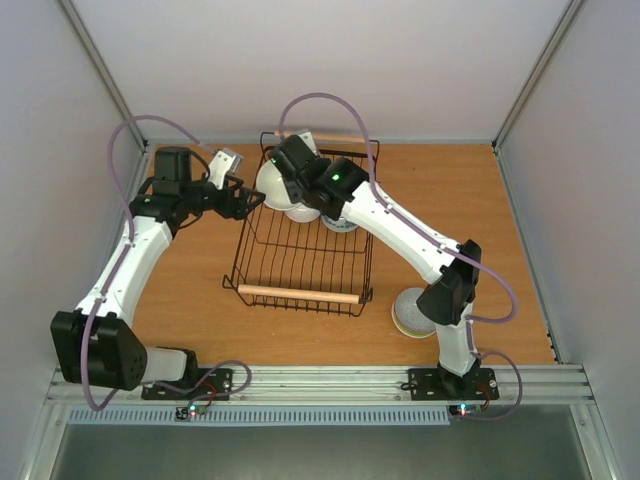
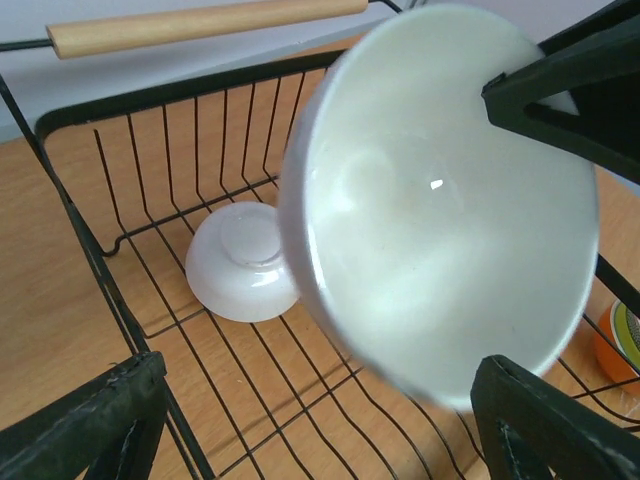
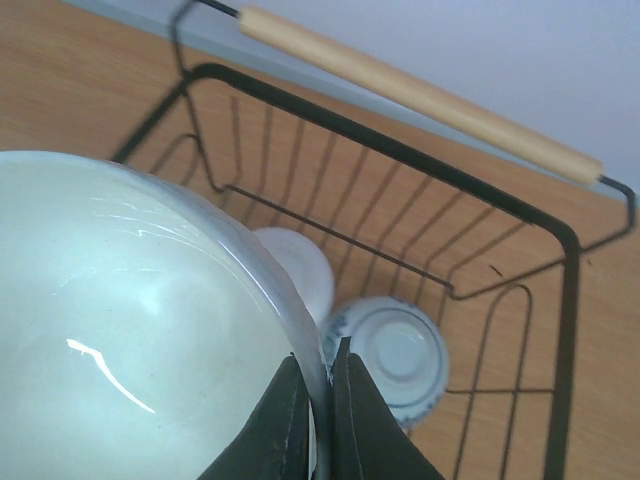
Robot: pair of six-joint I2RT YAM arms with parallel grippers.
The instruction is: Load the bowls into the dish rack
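My right gripper (image 3: 320,400) is shut on the rim of a white bowl (image 3: 130,330), held tilted over the far end of the black wire dish rack (image 1: 300,262). On the rack floor below lie an upside-down white bowl (image 3: 300,270) and an upside-down blue-patterned bowl (image 3: 395,355). My left gripper (image 1: 243,198) stands open at the rack's left wall, closing on the held bowl. In its view the held bowl (image 2: 440,200) fills the middle, with the overturned white bowl (image 2: 240,265) behind it. A grey bowl (image 1: 410,312) sits on the table right of the rack.
The rack's wooden handles show at its near end (image 1: 298,294) and far end (image 3: 420,95). An orange bowl (image 2: 608,352) with something yellow-green in it peeks in at the left wrist view's right edge. The right arm (image 1: 400,225) crosses the rack's right side.
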